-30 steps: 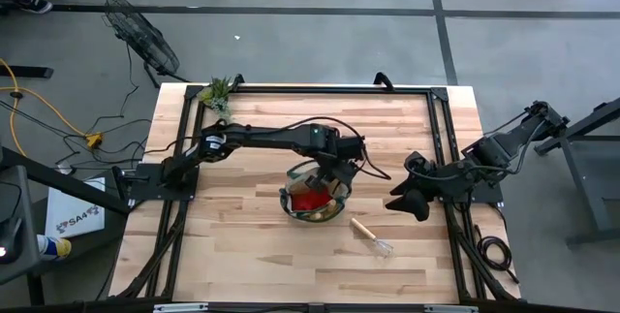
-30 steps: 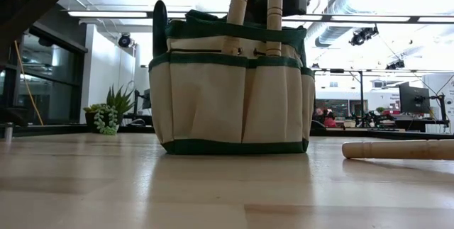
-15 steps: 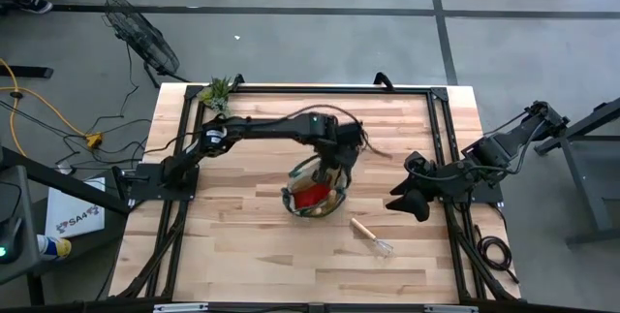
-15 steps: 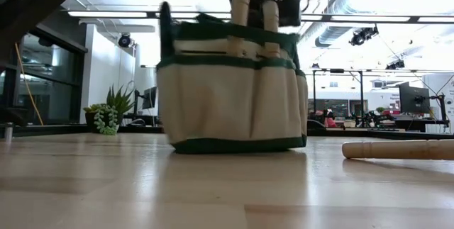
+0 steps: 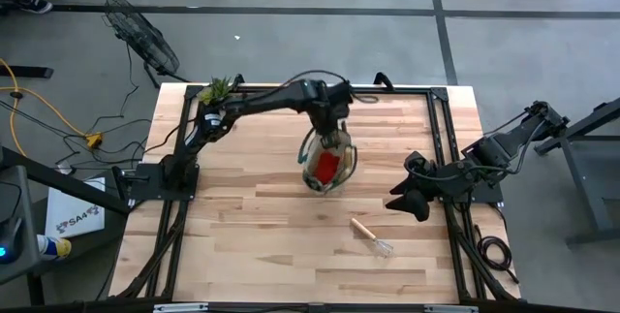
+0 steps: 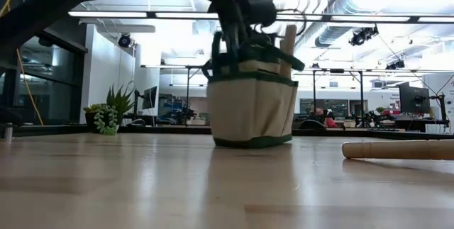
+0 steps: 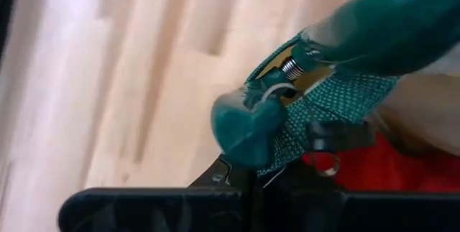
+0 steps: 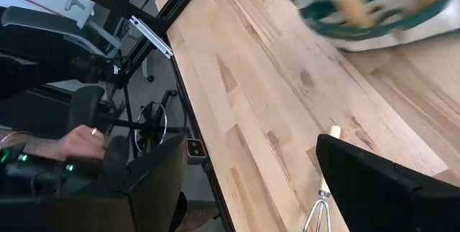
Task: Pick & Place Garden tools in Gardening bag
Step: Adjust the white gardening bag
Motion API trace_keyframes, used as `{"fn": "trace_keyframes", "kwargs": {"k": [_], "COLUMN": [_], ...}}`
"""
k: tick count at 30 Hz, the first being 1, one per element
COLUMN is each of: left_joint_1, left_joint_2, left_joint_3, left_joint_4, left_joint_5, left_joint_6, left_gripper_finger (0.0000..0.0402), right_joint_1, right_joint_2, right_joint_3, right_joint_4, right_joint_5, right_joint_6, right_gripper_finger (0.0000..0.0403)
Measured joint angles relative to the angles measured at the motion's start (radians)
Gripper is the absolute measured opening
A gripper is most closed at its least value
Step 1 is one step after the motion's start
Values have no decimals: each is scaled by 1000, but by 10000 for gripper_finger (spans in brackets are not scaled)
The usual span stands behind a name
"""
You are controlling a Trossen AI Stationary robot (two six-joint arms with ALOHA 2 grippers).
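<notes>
The tan gardening bag with dark green trim stands mid-table, toward the far edge, tilted in the low view. Wooden handles, a green pruner handle and the red glove are inside it. My left gripper is above the bag's far side, shut on its green webbing. A wooden-handled wire rake lies flat on the table near the right front. My right gripper is open and empty at the table's right side, beyond the rake. My left gripper holds the bag's dark green webbing at the rim's far side, pinched between its two fingers from above. The strap is drawn up taut and the bag hangs tilted below the fingers. I cannot tell whether its bottom touches the table.
A green plant sprig stands at the far left corner. The rake's handle lies across the right of the low view. Black frame rails run along the table's edges. A person's hand shows beyond the table's edge.
My left gripper has gone toward the table's far edge and a little right, closing on the bag. The bag has gone along with it, away from the near edge, has turned about and now stands tilted. The rake has stayed where it was.
</notes>
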Motion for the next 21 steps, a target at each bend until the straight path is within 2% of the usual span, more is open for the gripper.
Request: {"fn": "trace_keyframes", "kwargs": {"k": [7,11,15,21], "left_joint_1": [83,117,149,159], "left_joint_2": [0,-1,-2,-3], "left_joint_3": [1,2,2,2], "left_joint_4": [-56,-99,-160,-182], "left_joint_5": [-4,-43,-74,-69], "left_joint_6": [-101,-133,-172,-253], "left_gripper_finger": [0,0,0,0], "right_joint_1": [0,0,0,0], "right_joint_2": [0,0,0,0], "right_joint_3": [0,0,0,0], "right_joint_4": [0,0,0,11], "right_joint_5": [0,11,88,236], "right_joint_6": [0,0,-15,-95], "right_gripper_finger": [301,301,301,301]}}
